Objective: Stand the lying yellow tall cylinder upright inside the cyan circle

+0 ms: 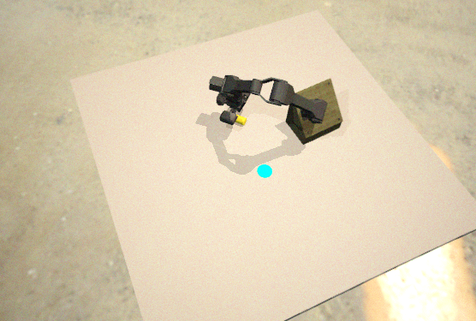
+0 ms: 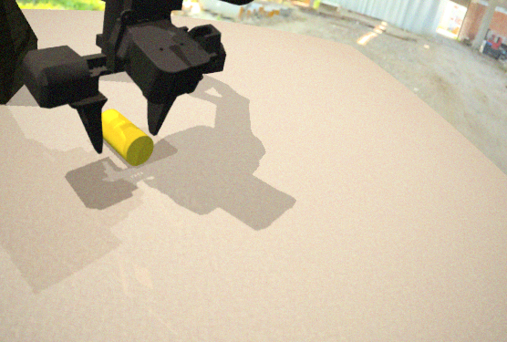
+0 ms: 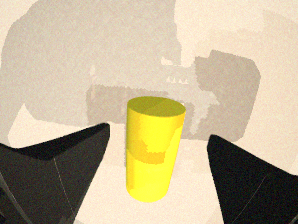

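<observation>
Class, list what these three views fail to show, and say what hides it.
- Top: most of the yellow cylinder, covered by the gripper.
- Exterior: the cylinder's far end, behind a finger; the cyan circle is behind the gripper.
- Wrist: finger bases cut off by the lower edge.
</observation>
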Tool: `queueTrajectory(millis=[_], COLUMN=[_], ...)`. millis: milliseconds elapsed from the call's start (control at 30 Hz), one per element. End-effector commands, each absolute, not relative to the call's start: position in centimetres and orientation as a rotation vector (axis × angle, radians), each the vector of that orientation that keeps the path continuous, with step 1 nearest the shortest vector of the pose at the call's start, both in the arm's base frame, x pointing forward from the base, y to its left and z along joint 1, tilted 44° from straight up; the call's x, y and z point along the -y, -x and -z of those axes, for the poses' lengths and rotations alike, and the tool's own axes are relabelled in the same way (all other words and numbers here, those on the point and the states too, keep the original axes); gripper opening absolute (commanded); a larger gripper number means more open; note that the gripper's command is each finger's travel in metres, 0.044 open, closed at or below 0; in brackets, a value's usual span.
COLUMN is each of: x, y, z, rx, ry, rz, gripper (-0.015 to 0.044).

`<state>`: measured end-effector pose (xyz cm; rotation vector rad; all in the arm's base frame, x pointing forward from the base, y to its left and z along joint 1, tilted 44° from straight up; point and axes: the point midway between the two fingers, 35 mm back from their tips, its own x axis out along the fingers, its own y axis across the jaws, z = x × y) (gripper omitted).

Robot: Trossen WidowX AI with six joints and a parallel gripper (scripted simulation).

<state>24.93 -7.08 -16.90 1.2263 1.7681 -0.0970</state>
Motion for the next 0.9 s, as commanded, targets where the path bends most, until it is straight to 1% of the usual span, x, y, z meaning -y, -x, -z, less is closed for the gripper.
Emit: queueTrajectory(millis=[0, 67, 333, 533, 867], x=[7.0, 7.0, 7.0, 7.1, 9.3], y=[-25.4, -25.4, -25.4, -25.4, -25.8], z=[17.3, 17.3, 17.3, 17.2, 15.2], rx=[-1.735, -1.735, -1.735, -1.735, -1.733], ry=[-1.231, -1.231, -1.231, -1.23, -1.228], rz=[0.103, 0.103, 0.103, 0.104, 0.108], gripper=[0.0309, 0.0309, 0.0105, 0.0105, 0.0105])
